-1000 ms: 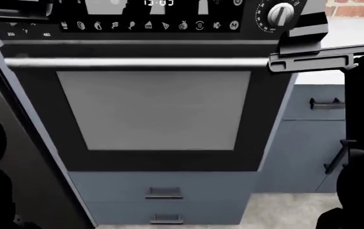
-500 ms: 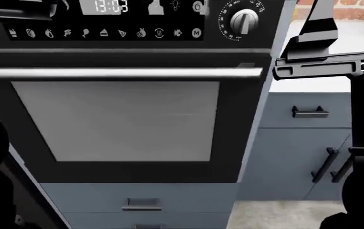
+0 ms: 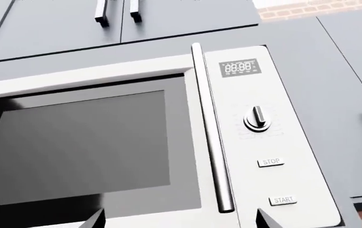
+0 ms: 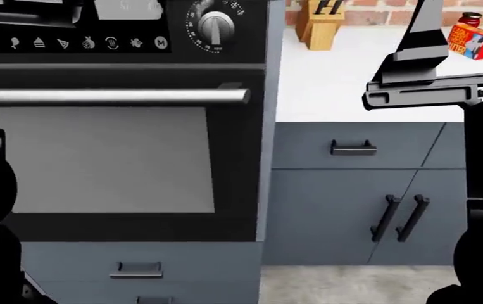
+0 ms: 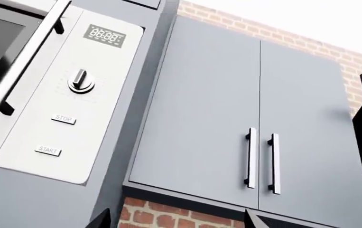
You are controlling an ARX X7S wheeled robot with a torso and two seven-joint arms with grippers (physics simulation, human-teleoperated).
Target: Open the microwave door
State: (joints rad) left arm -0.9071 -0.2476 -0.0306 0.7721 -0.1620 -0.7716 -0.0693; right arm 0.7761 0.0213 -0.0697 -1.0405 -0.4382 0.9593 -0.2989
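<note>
The microwave door (image 3: 86, 147) is fully closed, so the task is hardly begun. Its vertical handle (image 3: 211, 128) lies just left of the control panel (image 3: 256, 118), untouched. Left gripper (image 3: 177, 219) spread wide near the handle; right gripper (image 5: 177, 219) also wide, off right of the panel.

white microwave (image 3: 244, 142), matt grey cabinets (image 5: 244, 118)

Left gripper (image 3: 178, 217) and right gripper (image 5: 175, 219) — fingers spread, both raised.
</note>
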